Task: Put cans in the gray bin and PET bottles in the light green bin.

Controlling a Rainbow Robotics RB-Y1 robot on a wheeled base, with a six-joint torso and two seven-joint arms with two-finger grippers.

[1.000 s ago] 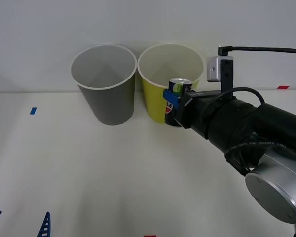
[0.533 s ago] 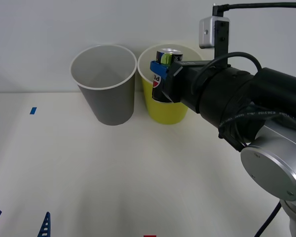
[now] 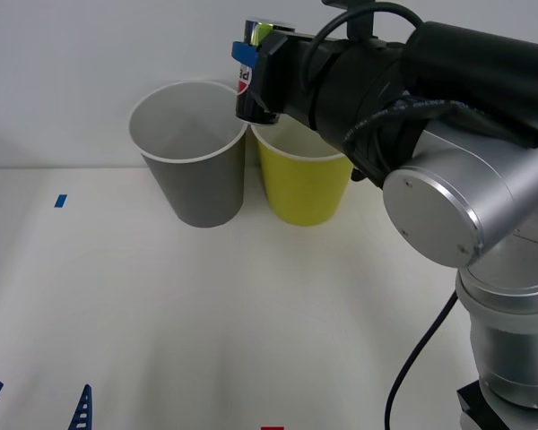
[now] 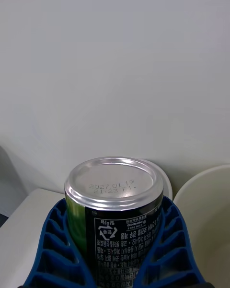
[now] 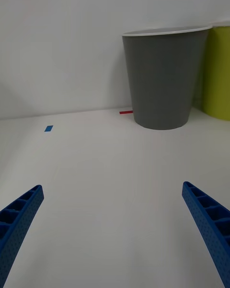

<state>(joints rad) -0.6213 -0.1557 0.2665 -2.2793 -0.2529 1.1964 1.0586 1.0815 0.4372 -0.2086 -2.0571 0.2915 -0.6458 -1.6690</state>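
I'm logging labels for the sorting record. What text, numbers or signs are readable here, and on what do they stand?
"2027.01.19" over a second stamped line, roughly "21:23", its ending unclear: on the silver end of the can, held in the right tool.
Recycling-arrow mark: on the can's black side.
Small white print beneath it: too small to read.
Red-and-white logo fragment on the can in the front view: unreadable.

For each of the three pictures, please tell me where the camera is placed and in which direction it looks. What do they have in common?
Front view: above the arms, looking forward and down at the white table; right arm raised, its right gripper holding the small black can above the bins' adjoining rims; left gripper low.
Right wrist view: behind blue fingers clamping the can.
Left wrist view: low, facing the dark gray round bin and yellow-green bin; open fingers.
Shared: front and left wrist views show both bins.
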